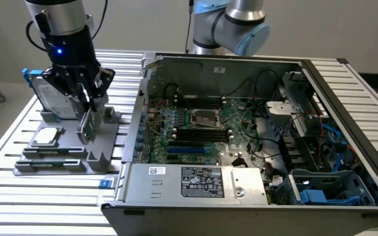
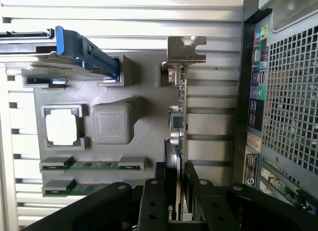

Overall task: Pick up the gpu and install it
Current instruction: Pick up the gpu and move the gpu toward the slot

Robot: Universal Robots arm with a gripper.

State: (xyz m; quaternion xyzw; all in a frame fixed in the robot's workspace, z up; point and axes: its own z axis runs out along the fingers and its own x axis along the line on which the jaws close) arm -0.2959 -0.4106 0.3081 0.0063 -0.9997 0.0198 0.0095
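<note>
Grey fixture (image 1: 57, 167) is sitting on the slatted table (image 1: 38, 196). The gpu (image 2: 177, 122) is held on edge above the fixture's slot, with its silver bracket (image 2: 186, 48) at the end away from the gripper (image 2: 176, 179). The gripper is clamping the card from above, fingers (image 2: 154, 201) pressing on both faces. Crowding it: a hard drive (image 1: 45, 96) in a blue frame is standing just behind the gripper toward the exterior view's left, a square chip (image 1: 47, 136) is lying in its pocket nearby, a raised block (image 2: 112, 121) is sitting between chip and card, and two memory sticks (image 2: 92, 165) are lying flat in grooves. The open case (image 1: 241, 221) is lying just beside the fixture at the exterior view's right, its rear wall running close along the card's other side and its motherboard (image 1: 241, 140) facing up. Space above the card is looking open; sideways room is tight.
</note>
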